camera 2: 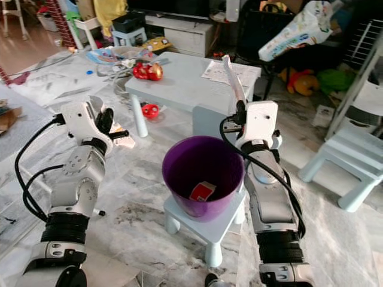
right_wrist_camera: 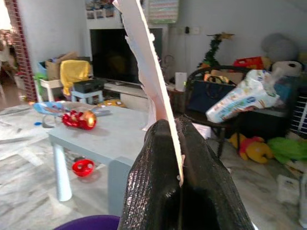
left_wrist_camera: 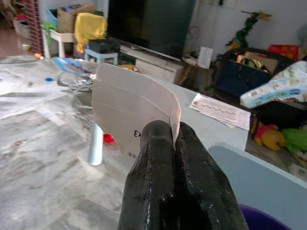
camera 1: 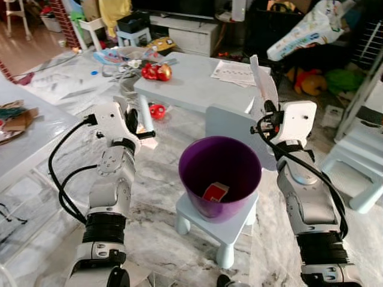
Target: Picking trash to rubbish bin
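Paper scraps (right_wrist_camera: 148,76) pinched in both grippers, left (left_wrist_camera: 173,139) and right (right_wrist_camera: 178,143), beside the purple bin (camera 1: 219,173); released here, they'd likely miss it

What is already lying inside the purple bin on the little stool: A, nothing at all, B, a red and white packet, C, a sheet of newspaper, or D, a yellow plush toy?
B: a red and white packet lies at the bottom of the purple bin.

My head cameras look down on the purple bin (camera 1: 219,176) close at 12 o'clock; my wrist cameras look along each gripper toward the shared grey worktop (right_wrist_camera: 108,136).
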You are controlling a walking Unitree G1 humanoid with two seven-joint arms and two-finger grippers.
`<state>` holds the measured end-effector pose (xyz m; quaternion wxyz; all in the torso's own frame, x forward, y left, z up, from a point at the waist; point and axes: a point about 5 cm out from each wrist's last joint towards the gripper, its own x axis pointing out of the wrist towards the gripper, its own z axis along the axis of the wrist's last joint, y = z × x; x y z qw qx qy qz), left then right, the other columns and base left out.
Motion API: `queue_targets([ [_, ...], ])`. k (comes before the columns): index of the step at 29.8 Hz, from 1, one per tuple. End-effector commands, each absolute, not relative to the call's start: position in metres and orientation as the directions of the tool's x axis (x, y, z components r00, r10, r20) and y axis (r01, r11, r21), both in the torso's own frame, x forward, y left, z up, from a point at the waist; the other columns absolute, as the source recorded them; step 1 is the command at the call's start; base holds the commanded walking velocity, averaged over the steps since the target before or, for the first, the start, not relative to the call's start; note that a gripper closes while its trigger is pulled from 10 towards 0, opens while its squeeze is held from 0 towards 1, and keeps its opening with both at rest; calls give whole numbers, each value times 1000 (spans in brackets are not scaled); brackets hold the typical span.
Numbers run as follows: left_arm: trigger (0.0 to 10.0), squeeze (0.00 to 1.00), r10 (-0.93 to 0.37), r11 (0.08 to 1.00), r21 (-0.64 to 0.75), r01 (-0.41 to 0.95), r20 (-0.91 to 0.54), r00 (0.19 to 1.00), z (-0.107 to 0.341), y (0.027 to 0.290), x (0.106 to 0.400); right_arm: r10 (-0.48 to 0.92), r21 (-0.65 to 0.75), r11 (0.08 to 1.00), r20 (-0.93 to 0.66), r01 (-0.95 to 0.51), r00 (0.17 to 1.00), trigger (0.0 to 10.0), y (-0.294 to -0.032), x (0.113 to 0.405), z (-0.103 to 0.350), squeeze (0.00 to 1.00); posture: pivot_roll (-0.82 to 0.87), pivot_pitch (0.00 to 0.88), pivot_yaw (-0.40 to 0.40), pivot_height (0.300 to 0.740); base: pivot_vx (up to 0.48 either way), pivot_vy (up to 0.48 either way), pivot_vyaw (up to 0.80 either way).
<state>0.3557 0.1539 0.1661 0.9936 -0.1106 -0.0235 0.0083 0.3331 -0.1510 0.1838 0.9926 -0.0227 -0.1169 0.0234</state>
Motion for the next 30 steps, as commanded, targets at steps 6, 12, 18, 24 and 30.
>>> queue_targets([
  [6, 10000, 0, 25, 979, -201, -17, 34, 999, 166, 156, 357, 48, -44, 998, 226, -39, 973, 10000, -152, 332, 184, 0, -104, 62, 67, 740, 0, 0, -800],
  [12, 10000, 0, 39, 979, -202, -33, 27, 999, 165, 159, 357, 46, -36, 999, 229, -39, 972, 10000, -152, 332, 184, 0, -104, 65, 67, 740, 0, 84, -671],
  [18, 10000, 0, 45, 979, -199, -40, 25, 999, 165, 160, 357, 48, -33, 999, 232, -42, 971, 10000, -151, 332, 185, 0, -104, 65, 67, 740, 0, 298, 0],
  [24, 10000, 0, 40, 980, -196, -35, 23, 999, 165, 159, 358, 48, -34, 999, 232, -41, 971, 10000, -151, 332, 185, 0, -104, 64, 71, 740, 0, 300, 0],
  [30, 10000, 0, 38, 980, -194, -34, 18, 999, 164, 158, 358, 45, -33, 999, 233, -38, 971, 10000, -151, 332, 185, 0, -104, 63, 71, 740, 0, 299, 0],
])
